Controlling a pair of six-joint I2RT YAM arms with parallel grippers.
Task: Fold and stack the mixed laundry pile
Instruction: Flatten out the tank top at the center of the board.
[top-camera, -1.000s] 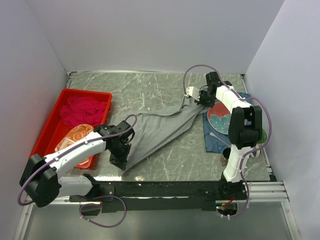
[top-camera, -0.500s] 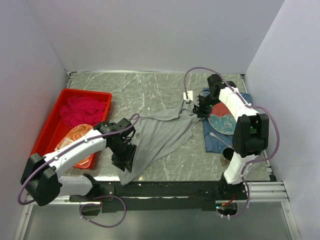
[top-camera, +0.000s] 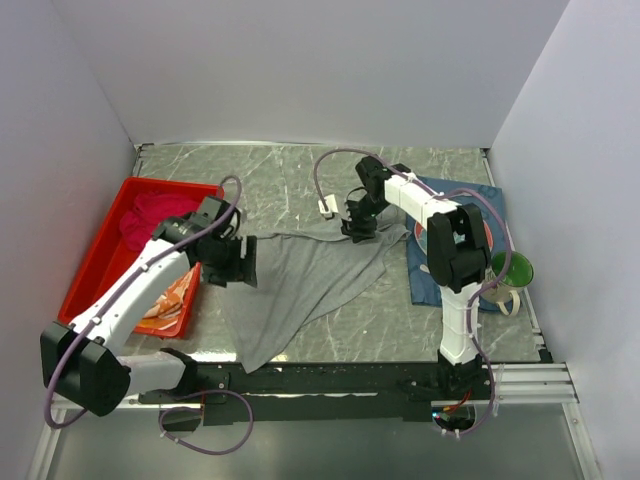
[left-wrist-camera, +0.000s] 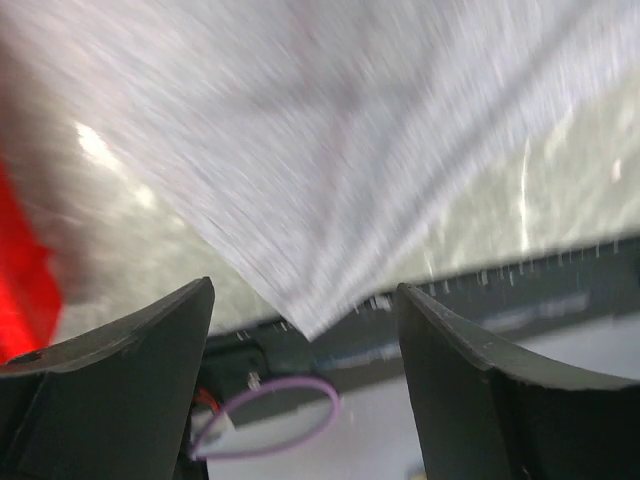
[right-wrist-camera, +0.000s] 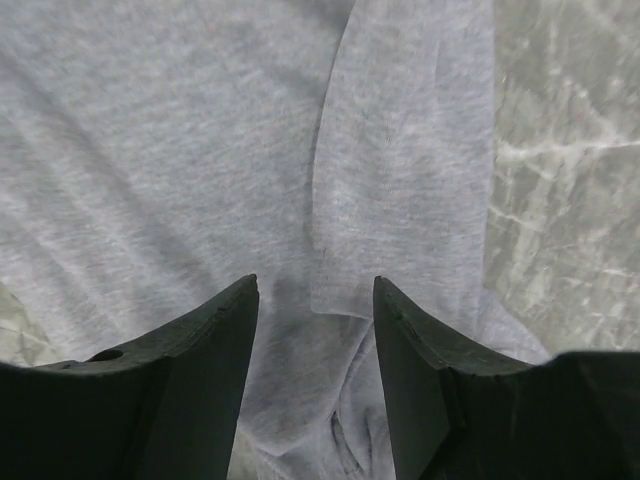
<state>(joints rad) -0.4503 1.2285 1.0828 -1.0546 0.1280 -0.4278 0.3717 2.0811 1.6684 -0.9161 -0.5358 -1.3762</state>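
The long grey garment (top-camera: 310, 280) lies loose and flat on the marble table, stretching from the middle to the near edge. My left gripper (top-camera: 243, 262) hovers open over its left border beside the tray; in the left wrist view the open gripper (left-wrist-camera: 305, 288) holds nothing above the blurred garment (left-wrist-camera: 350, 150). My right gripper (top-camera: 357, 228) stands open over the garment's far end; the wrist view shows the gripper (right-wrist-camera: 315, 282) just above folded grey garment (right-wrist-camera: 400, 150), gripping nothing. The crimson-magenta shirt (top-camera: 150, 215) and the orange-and-white cloth (top-camera: 175, 293) lie in the red tray.
The red tray (top-camera: 175, 184) stands at the left. A dark blue placemat (top-camera: 470, 195) with a round pattern lies at the right, a green cup (top-camera: 512, 270) on its near corner. Grey walls close in three sides. The black rail (top-camera: 340, 378) runs along the near edge.
Both grippers have opened and let go of the grey garment, which dropped flat onto the table. The left arm swung up towards the tray; the right arm moved left.
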